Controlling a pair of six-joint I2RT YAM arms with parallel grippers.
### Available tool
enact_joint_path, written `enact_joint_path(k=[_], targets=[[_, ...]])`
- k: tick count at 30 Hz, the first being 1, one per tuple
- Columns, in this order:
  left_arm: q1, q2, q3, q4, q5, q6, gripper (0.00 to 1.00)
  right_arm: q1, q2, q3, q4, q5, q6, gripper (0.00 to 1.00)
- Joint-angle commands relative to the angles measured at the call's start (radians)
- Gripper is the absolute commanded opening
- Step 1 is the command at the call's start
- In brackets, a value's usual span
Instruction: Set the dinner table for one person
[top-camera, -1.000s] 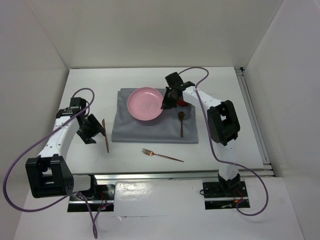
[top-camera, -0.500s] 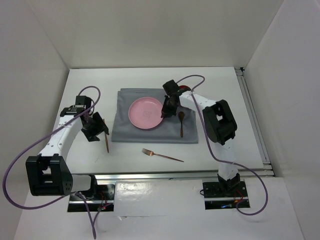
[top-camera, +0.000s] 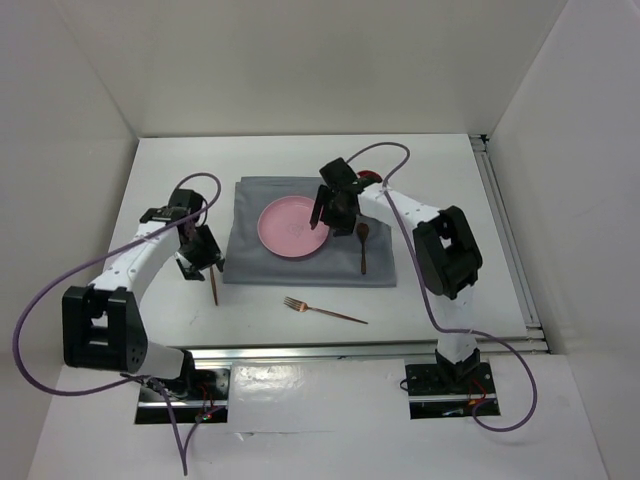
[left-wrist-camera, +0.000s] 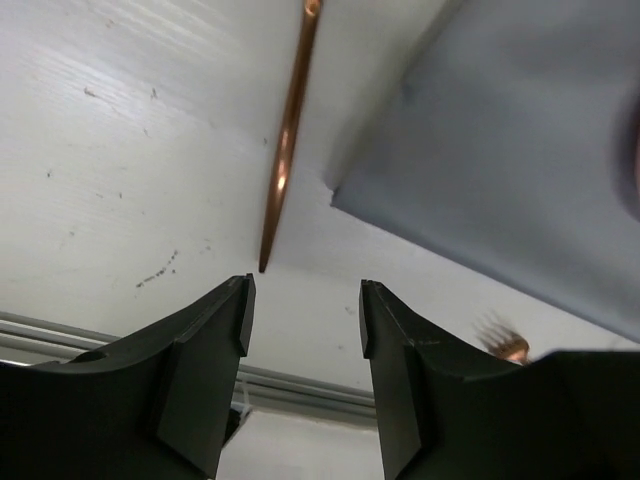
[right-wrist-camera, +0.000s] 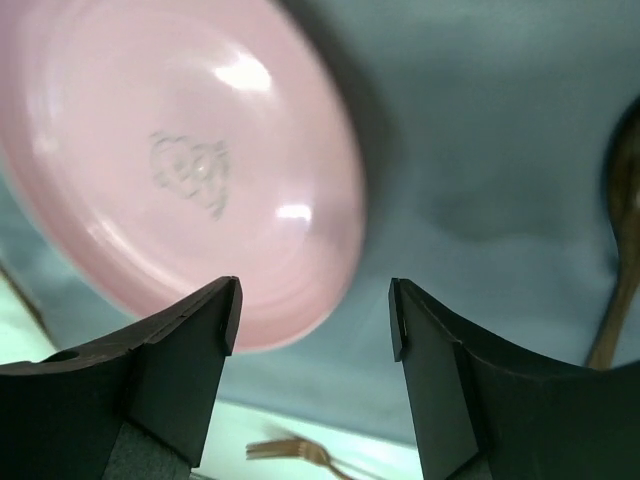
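Top external view: the white worktop (top-camera: 450, 290) fills the middle, at 12 o'clock from both arm bases. On it lies a grey cloth (top-camera: 300, 265) with a pink plate (top-camera: 292, 227) near its centre. A spoon (top-camera: 363, 248) rests on the cloth at 3 o'clock from the plate. A fork (top-camera: 322, 311) lies on the bare worktop at 6 o'clock from the cloth, and a slim copper utensil (top-camera: 213, 287) at 9 o'clock. The left end effector (left-wrist-camera: 305, 300) is spread and holds nothing, just short of the utensil's tip. The right end effector (right-wrist-camera: 315, 300) is spread too, hanging over the plate's 3 o'clock rim.
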Motion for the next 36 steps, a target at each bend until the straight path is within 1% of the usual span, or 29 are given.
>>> enact_joint_path(k=[1, 6, 8, 10, 12, 14, 17, 18, 20, 23, 24, 26, 27, 28, 30, 31, 32, 33, 34, 35, 36], targets=[[0.024, 0.105, 0.012, 0.050, -0.052, -0.003, 0.62, 0.031, -0.146, 0.015, -0.033, 0.084, -0.025, 0.72], [0.024, 0.248, 0.056, 0.086, -0.072, 0.008, 0.62, 0.054, -0.252, 0.015, -0.067, 0.130, -0.045, 0.72], [0.033, 0.286, 0.065, 0.099, -0.084, 0.008, 0.58, 0.063, -0.306, 0.015, -0.082, 0.153, -0.045, 0.72], [0.033, 0.346, 0.078, 0.125, -0.084, 0.018, 0.55, 0.063, -0.362, -0.008, -0.092, 0.167, -0.045, 0.72], [0.033, 0.404, 0.090, 0.125, -0.075, 0.018, 0.46, 0.063, -0.413, -0.019, -0.113, 0.194, -0.045, 0.72], [0.033, 0.436, 0.099, 0.125, -0.075, 0.006, 0.40, 0.063, -0.442, -0.028, -0.130, 0.213, -0.045, 0.72], [0.042, 0.469, 0.099, 0.125, -0.075, -0.015, 0.22, 0.063, -0.493, -0.028, -0.153, 0.241, -0.045, 0.72], [0.042, 0.469, 0.099, 0.125, -0.075, -0.015, 0.11, 0.054, -0.503, -0.028, -0.168, 0.251, -0.045, 0.72], [0.042, 0.449, 0.121, 0.085, -0.097, -0.024, 0.00, 0.054, -0.536, -0.028, -0.196, 0.264, -0.045, 0.72], [0.015, 0.394, 0.156, 0.042, -0.165, -0.014, 0.00, 0.029, -0.585, -0.028, -0.234, 0.305, -0.045, 0.72], [0.005, 0.348, 0.167, 0.015, -0.166, -0.003, 0.00, 0.011, -0.596, -0.028, -0.251, 0.337, -0.045, 0.72], [-0.042, 0.300, 0.209, -0.016, -0.166, 0.038, 0.00, -0.049, -0.637, -0.028, -0.276, 0.337, -0.060, 0.72], [-0.067, 0.279, 0.226, -0.030, -0.149, 0.055, 0.00, -0.072, -0.651, -0.037, -0.276, 0.337, -0.069, 0.72], [-0.125, 0.241, 0.261, -0.059, -0.132, 0.055, 0.00, -0.122, -0.665, -0.057, -0.276, 0.337, -0.080, 0.72], [-0.195, 0.213, 0.297, -0.085, -0.069, 0.066, 0.00, -0.178, -0.688, -0.076, -0.276, 0.321, -0.111, 0.72], [-0.269, 0.204, 0.332, -0.094, -0.045, 0.066, 0.00, -0.229, -0.701, -0.096, -0.276, 0.298, -0.111, 0.72], [-0.304, 0.203, 0.351, -0.095, -0.016, 0.055, 0.00, -0.253, -0.714, -0.105, -0.276, 0.284, -0.121, 0.72], [-0.340, 0.203, 0.367, -0.084, 0.045, 0.029, 0.00, -0.276, -0.714, -0.117, -0.276, 0.271, -0.131, 0.72], [-0.372, 0.225, 0.390, -0.084, 0.081, 0.012, 0.00, -0.296, -0.729, -0.128, -0.276, 0.247, -0.131, 0.72], [-0.436, 0.281, 0.453, -0.063, 0.148, 0.000, 0.00, -0.331, -0.744, -0.139, -0.267, 0.247, -0.131, 0.72], [-0.468, 0.318, 0.490, -0.062, 0.170, -0.024, 0.00, -0.345, -0.757, -0.154, -0.266, 0.229, -0.131, 0.72]])
